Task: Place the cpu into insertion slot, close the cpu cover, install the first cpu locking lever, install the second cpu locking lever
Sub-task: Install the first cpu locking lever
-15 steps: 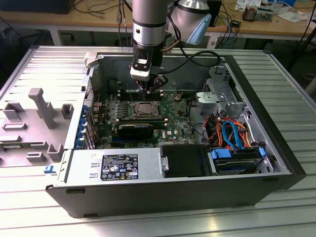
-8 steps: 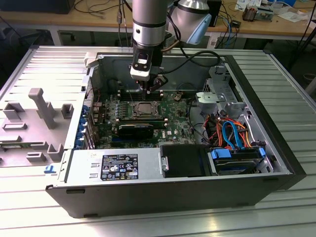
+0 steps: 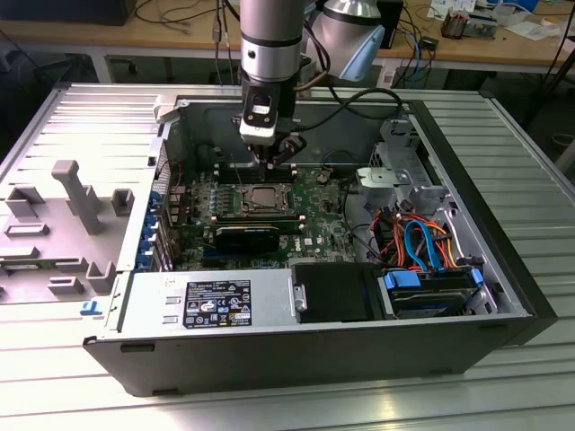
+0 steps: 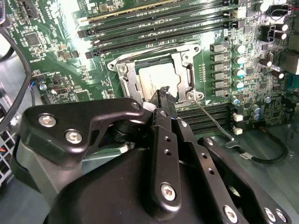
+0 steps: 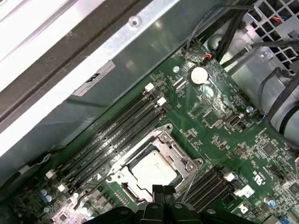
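Observation:
The cpu [image 4: 156, 77] lies flat in the insertion slot [image 3: 263, 197] on the green motherboard, its dull silver top showing in both wrist views [image 5: 154, 168]. The cpu cover [image 4: 184, 58] lies down around it, framing the chip through its square window [image 5: 180, 156]. A thin wire locking lever [image 4: 210, 121] sticks out from the socket's corner, away from the frame [image 5: 191, 184]. My gripper [image 4: 163, 92] is shut with nothing between its fingers. Its tips [image 5: 163, 190] hover at the socket's edge, just above the cover. In the exterior view, the gripper [image 3: 274, 162] hangs over the socket's far side.
Long black memory slots [image 5: 117, 135] run beside the socket. A long black card [image 3: 247, 238] sits on its near side. A metal drive cage [image 3: 395, 175], a tangle of coloured cables [image 3: 418, 242] and the power supply [image 3: 211, 301] crowd the case. The case wall [image 5: 107, 56] stands close behind.

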`<state>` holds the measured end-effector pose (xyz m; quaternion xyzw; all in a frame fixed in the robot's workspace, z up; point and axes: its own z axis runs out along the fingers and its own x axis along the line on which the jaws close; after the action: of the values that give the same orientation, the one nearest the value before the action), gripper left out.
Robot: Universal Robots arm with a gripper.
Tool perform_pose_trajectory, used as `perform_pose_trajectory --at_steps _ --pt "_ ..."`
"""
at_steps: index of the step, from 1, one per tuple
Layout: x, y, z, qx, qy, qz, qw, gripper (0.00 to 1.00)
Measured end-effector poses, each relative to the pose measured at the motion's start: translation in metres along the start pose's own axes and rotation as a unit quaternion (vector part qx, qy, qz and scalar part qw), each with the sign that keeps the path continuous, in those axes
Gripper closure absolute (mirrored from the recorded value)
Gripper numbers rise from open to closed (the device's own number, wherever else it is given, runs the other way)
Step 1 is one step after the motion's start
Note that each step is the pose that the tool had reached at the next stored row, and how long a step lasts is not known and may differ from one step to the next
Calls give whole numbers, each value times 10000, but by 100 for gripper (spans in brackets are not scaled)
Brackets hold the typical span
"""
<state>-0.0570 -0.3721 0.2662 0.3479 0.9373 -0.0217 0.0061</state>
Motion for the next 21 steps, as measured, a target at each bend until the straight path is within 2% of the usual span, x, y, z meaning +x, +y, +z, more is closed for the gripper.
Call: perform_pose_trajectory --at_steps 2,6,11,21 --pt "3 -6 -42 -4 -4 -115 9999 89" --pt "13 -14 -43 -16 -13 -470 9989 89" --pt "129 -114 -41 -24 -8 -478 9989 89" --pt "136 -120 -41 -24 -8 -478 9989 89"
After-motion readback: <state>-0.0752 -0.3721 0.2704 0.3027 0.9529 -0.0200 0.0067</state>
